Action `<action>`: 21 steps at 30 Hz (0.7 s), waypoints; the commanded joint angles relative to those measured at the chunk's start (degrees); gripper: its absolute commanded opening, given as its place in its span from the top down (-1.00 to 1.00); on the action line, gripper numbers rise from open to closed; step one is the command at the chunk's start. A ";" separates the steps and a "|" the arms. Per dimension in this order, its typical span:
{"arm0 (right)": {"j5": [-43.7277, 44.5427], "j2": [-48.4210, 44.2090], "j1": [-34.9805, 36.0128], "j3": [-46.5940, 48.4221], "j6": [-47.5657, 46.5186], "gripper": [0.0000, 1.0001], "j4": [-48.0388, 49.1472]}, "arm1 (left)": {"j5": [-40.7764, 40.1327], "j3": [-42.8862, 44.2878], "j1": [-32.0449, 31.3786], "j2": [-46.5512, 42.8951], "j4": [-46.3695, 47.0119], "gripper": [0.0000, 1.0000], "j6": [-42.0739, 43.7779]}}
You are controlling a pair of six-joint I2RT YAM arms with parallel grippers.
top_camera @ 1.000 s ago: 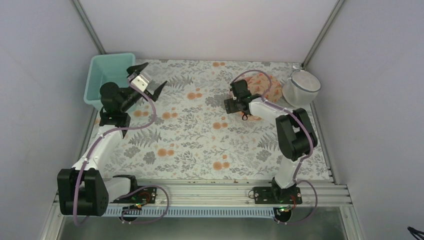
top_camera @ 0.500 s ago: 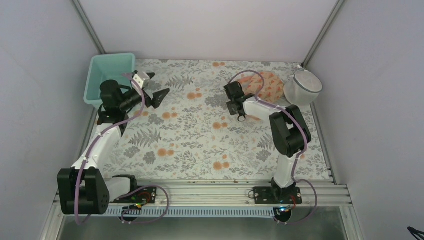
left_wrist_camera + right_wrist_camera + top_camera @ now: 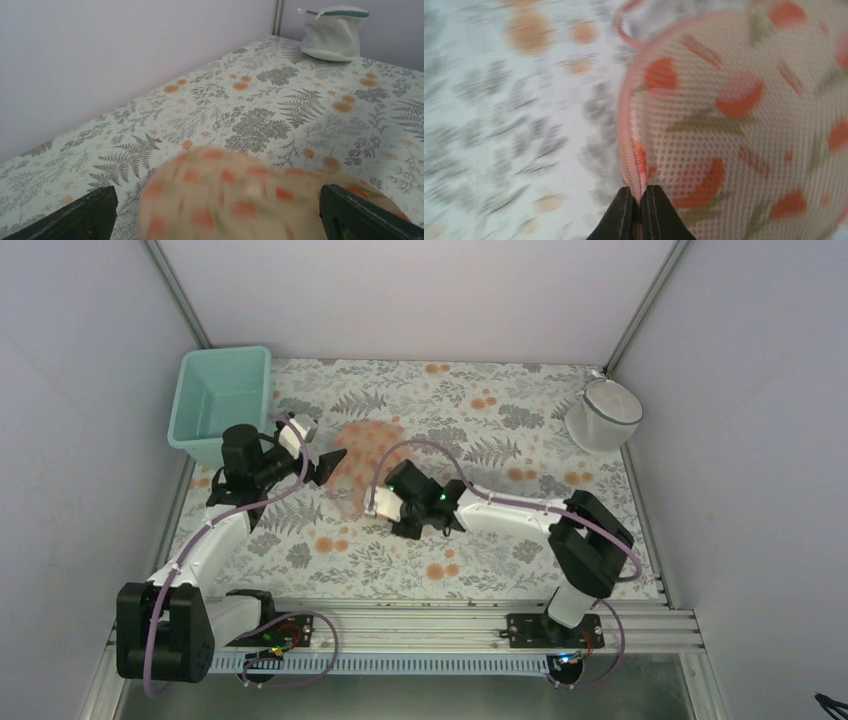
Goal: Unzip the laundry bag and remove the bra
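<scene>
Blurring laundry bag (image 3: 240,200), contents indistinct

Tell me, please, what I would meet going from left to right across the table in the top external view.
teal tub → left gripper → laundry bag → white mesh basket. The right gripper, shut on the bag's rim, overlaps the bag, so I leave it unplaced.

Soft, even, bright light; faint shadows. Motion blur smears the peach-pink printed mesh pouch (image 3: 240,200) in the left wrist view and the fern-printed tabletop (image 3: 499,125) in the right; overhead is mostly sharp.
</scene>
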 commanded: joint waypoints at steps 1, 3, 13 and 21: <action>-7.83 -6.93 4.80 -6.29 -12.24 0.93 -3.84 | -1.65 -2.25 -0.01 -1.94 -0.35 -1.00 4.48; -5.93 -9.85 6.16 -10.01 -13.98 0.93 -4.83 | -1.39 -3.03 -0.01 -2.21 -0.60 -1.00 6.87; 14.03 -22.86 5.82 -24.91 -23.64 0.84 -5.36 | 0.95 -4.48 -1.19 -1.40 -5.29 -1.00 18.90; 16.53 -29.57 -4.10 -25.32 -26.73 -0.98 -0.96 | -9.80 -5.80 -2.00 -0.63 -6.46 -1.00 31.95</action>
